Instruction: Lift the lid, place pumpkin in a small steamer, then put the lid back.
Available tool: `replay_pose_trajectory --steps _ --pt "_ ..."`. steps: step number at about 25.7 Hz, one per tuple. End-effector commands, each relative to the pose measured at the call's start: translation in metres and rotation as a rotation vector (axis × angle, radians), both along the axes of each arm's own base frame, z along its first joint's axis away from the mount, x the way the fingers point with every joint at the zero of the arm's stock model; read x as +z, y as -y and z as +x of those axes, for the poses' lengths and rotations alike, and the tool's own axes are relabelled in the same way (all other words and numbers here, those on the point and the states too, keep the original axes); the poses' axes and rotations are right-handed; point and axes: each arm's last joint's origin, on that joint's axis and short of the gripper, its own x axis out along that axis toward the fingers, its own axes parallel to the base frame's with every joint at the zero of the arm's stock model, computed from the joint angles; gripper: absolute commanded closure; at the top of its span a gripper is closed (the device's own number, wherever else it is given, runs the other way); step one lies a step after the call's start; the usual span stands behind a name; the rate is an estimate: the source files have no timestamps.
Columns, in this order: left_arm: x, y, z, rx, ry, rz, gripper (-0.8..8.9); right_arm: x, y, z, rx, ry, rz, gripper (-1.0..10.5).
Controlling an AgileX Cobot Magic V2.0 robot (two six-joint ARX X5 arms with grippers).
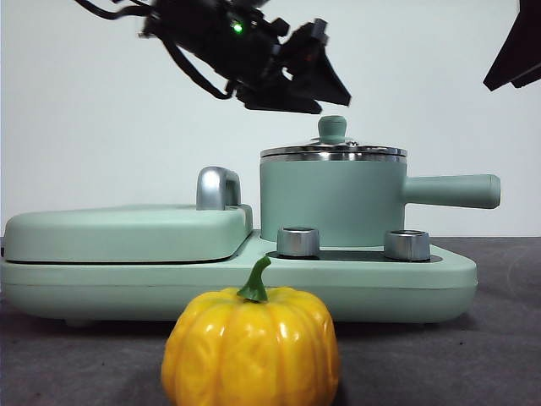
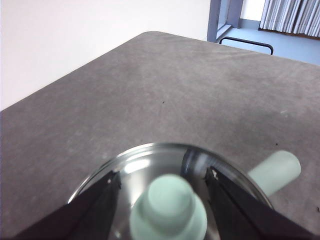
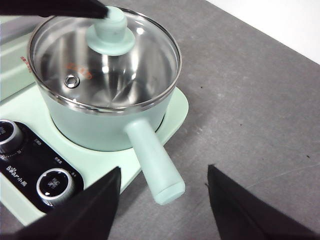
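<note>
Low front camera looks level across the table; both wrist cameras look down, sharing the lid [image 1: 333, 150] [image 2: 167, 200] [image 3: 105, 60] at close range.

Gray table top [image 2: 165, 100], plain white wall [image 1: 101, 127] behind, blue-gray floor [image 2: 295, 45], striped curtains [image 2: 290, 15] far back

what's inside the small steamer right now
Through the glass lid the small steamer shows only its bare shiny steel inside. The pumpkin sits on the table in front. The knob and the left claw hide a small part.
</note>
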Motion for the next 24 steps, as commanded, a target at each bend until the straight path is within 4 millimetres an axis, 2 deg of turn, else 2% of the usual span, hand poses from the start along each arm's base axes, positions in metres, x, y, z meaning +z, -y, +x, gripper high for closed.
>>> replay_pose_trajectory --steps 1,6,15,18,20,24 --pt "-0.002 0.012 0.005 -0.012 0.004 -0.007 5.33 0.006 -0.001 0.002 -0.002 0.013 0.018 6.7" --pt "-0.014 0.015 0.009 0.005 -0.021 0.02 5.33 0.006 -0.001 0.002 -0.002 0.013 0.018 6.7" --pt "-0.018 0.014 0.01 0.036 -0.035 0.047 5.43 0.006 -0.001 0.002 -0.003 0.013 0.018 6.7" --pt "-0.018 0.014 0.01 0.036 -0.034 0.047 6.72 0.006 -0.001 0.002 -0.002 0.013 0.018 6.7" --pt "-0.017 0.014 0.01 0.036 -0.033 0.046 8.14 0.006 -0.001 0.002 -0.002 0.013 0.018 6.7" --pt "-0.015 0.014 0.01 0.036 -0.019 0.035 8.07 0.006 -0.001 0.002 -0.003 0.012 0.018 6.7"
